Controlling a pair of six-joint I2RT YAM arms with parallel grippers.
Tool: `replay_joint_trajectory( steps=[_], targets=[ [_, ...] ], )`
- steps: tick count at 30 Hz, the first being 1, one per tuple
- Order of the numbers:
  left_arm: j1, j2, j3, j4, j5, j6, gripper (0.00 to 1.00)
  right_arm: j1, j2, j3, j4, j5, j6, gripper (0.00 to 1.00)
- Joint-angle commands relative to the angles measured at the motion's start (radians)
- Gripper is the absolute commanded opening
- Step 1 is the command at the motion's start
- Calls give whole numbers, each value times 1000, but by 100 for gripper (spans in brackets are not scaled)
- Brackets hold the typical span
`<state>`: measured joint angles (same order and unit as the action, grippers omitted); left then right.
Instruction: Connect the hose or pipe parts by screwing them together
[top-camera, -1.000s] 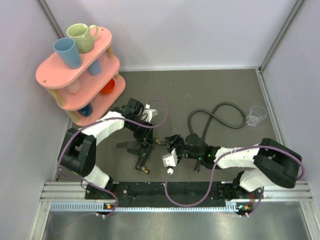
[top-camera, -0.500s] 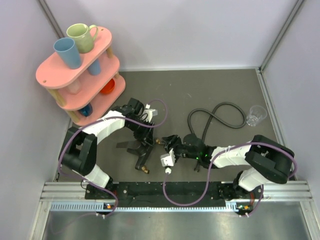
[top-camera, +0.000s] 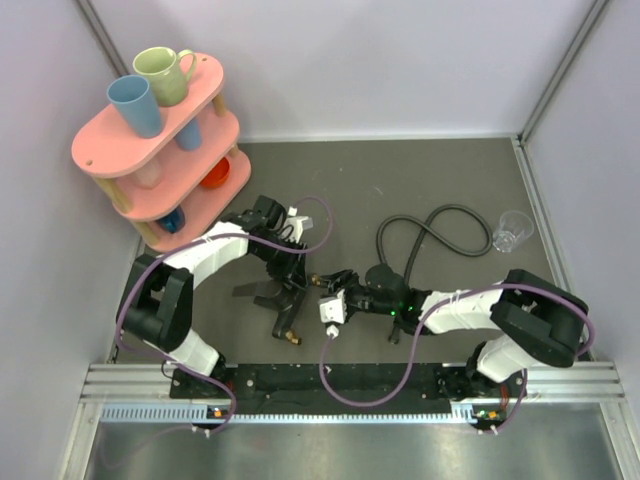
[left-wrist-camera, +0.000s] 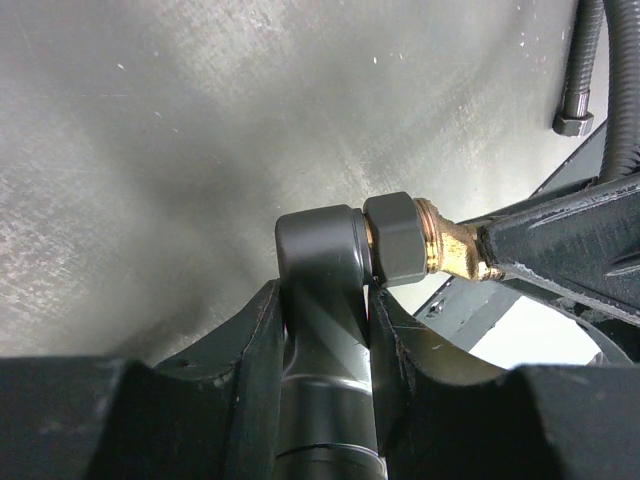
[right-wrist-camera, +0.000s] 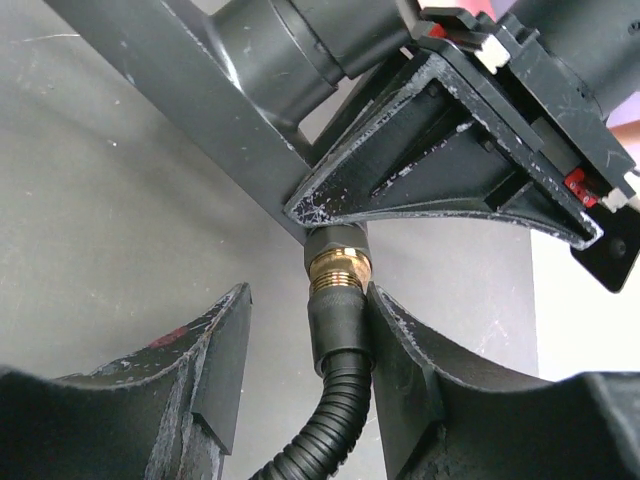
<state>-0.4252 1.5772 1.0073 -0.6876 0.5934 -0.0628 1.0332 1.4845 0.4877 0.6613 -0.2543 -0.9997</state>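
The left gripper (left-wrist-camera: 325, 300) is clenched on the forked fitting (left-wrist-camera: 318, 245), and the brass joint (left-wrist-camera: 440, 248) sits just past its fingertips. The right gripper (right-wrist-camera: 305, 300) is loose round the end of the hose (right-wrist-camera: 325, 430), with one finger touching the collar and the other standing off it. With that slack I'd worry a turn just slips on the collar, or nudges the joint askew so it cross-threads. The hose trailing behind the fingers could also wind up and back it off.

We scan the forked fitting (left-wrist-camera: 320, 270), the hose (right-wrist-camera: 322, 440) and the green mug (top-camera: 162, 75): no lettering we can read. A red patch on the black housing (right-wrist-camera: 575, 185) may be a marking, too blurred to tell.
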Motion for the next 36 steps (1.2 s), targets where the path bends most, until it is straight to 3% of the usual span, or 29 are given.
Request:
replay_joint_trajectory(
  steps=[1,2,5,11,21,29,36],
  targets=[
    [-12,-22,-22,92,120,-39,0,18,5,72,142,-59,122,2],
    [-12,-26,-26,89,112,-37,0,18,2,69,155,-12,134,24],
    [-12,-26,-24,66,66,-23,0,13,-39,68,54,26,122,54],
    [-12,-11,-3,31,19,-8,0,-4,-116,104,-158,30,110,59],
    [-12,-20,13,11,26,0,0,-28,-130,126,-333,-19,92,56],
    [-12,-19,16,10,22,0,0,-30,-127,152,-427,-37,101,53],
    [-12,-9,17,14,32,-6,0,-28,-95,156,-365,-8,98,48]
  ],
)
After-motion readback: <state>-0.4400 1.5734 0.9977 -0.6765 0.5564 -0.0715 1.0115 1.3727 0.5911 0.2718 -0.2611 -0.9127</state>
